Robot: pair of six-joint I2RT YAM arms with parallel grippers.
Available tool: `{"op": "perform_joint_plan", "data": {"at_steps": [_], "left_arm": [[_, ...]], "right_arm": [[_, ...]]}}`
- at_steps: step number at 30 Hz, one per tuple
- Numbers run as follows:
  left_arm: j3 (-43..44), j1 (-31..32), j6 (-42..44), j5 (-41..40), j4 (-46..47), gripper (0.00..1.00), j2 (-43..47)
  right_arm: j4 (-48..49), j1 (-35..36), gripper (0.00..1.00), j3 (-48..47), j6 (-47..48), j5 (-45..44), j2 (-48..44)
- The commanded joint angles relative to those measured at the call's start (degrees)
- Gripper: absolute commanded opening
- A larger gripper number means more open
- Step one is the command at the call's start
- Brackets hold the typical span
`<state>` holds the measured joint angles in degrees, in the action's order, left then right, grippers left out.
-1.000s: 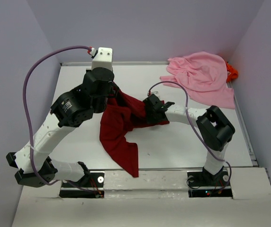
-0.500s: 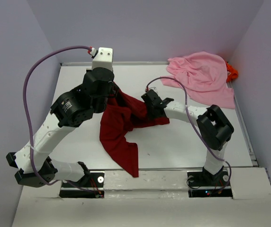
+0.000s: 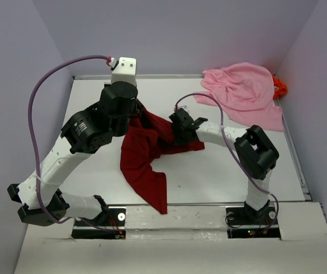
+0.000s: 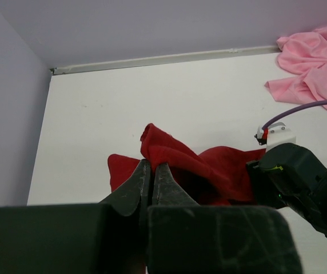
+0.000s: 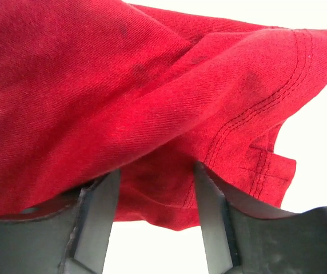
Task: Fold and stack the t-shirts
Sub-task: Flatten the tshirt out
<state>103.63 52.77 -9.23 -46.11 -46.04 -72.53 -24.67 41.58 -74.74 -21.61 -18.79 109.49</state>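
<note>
Moved: right gripper (image 3: 182, 124) up-left into dark red shirt (image 3: 143, 162), frame centre; jaws apart, hem (image 5: 249, 117) between them, ungripped. Meanwhile left gripper (image 4: 151, 171) is clamped on shirt's top edge. Looks like the spreading step; next: right closes on hem.

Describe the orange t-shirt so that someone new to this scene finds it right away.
Look to the far right corner of the white table. A crumpled light pink t-shirt lies there, and the orange t-shirt peeks out at its right edge. It is the only bright orange patch, mostly hidden, unlike the spread-out pink one.
</note>
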Motion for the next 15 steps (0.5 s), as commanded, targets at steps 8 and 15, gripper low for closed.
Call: {"op": "perform_joint_plan", "data": {"at_steps": [8, 15], "left_arm": [[-0.71, -0.21, 0.97, -0.04, 3.85, 0.0, 1.08], [-0.54, -0.3, 0.97, -0.3, 3.15, 0.0, 1.6]], "right_arm": [[-0.21, -0.1, 0.58, 2.67, -0.45, -2.66, -3.5], [0.14, -0.1, 0.26, 2.84, -1.07, -1.78, -2.18]]}}
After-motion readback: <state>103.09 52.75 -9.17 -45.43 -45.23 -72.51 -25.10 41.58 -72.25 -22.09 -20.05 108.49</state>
